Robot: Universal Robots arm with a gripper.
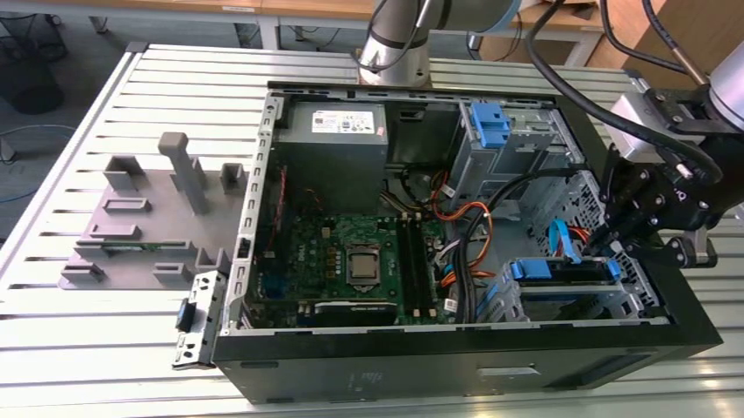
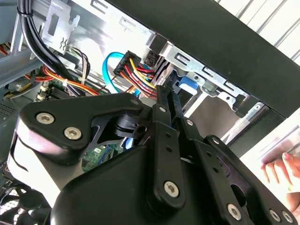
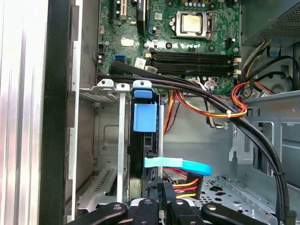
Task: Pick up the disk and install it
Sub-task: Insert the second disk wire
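The disk [image 1: 564, 270], a drive in a bright blue caddy, sits in the lower drive cage at the exterior view's right of the open computer case [image 1: 465, 348]. My gripper [image 1: 614, 246] reaches in from the right, with its fingertips at the disk's near end. In the first wrist view the disk [image 3: 144, 117] stands edge-on in the metal cage, and my gripper [image 3: 158, 194] is right behind it. In the second wrist view my gripper [image 2: 168, 86] has its black fingers drawn together, their tips against the blue caddy [image 2: 187, 86]. Whether they pinch any part of it is hidden.
A blue data cable [image 3: 183, 165] and red-yellow power wires [image 3: 185, 185] hang beside the disk's end. The motherboard [image 1: 348, 261], power supply [image 1: 331, 122] and a bare blue bracket [image 1: 490, 122] fill the case. A grey fixture [image 1: 152, 218] lies outside. A person's hand [image 2: 281, 173] rests nearby.
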